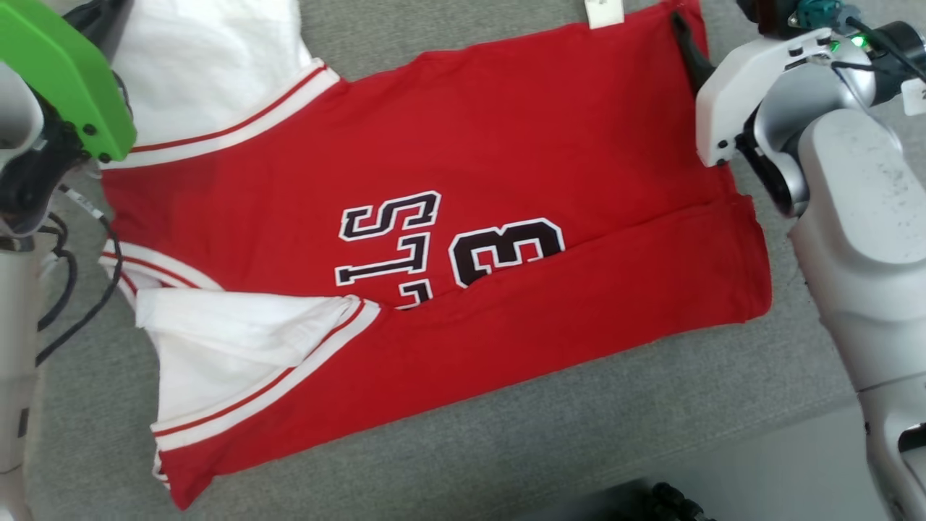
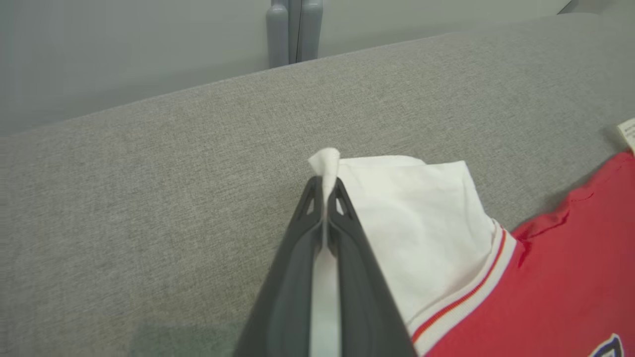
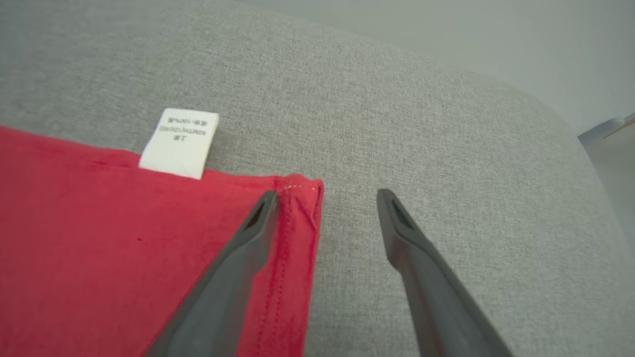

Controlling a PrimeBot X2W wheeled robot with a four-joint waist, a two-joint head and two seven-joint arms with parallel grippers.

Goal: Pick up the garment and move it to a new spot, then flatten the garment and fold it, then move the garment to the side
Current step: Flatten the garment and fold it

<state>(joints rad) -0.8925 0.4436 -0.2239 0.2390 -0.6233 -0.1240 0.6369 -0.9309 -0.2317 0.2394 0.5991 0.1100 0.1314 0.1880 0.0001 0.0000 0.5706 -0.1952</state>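
The garment [image 1: 506, 145] is a red jersey with white sleeves and black lettering, lying flat on the grey surface with its near edge folded up over the print. My left gripper [image 2: 325, 186] is shut on the tip of a white sleeve [image 2: 421, 223], and a little cloth pokes out past the fingertips. My right gripper [image 3: 327, 196] is open at the jersey's far hem corner [image 3: 297, 198]. Its left finger lies on the red cloth and its right finger is over bare grey surface. One dark finger [image 1: 687, 47] of it also rests on the hem in the head view.
A white care label [image 3: 181, 141] sticks out from the hem beside the right gripper. The grey padded surface [image 1: 506, 449] ends at a front edge at lower right, with pale floor beyond. Cables [image 1: 72, 289] hang by my left arm. A grey post [image 2: 295, 29] stands past the far edge.
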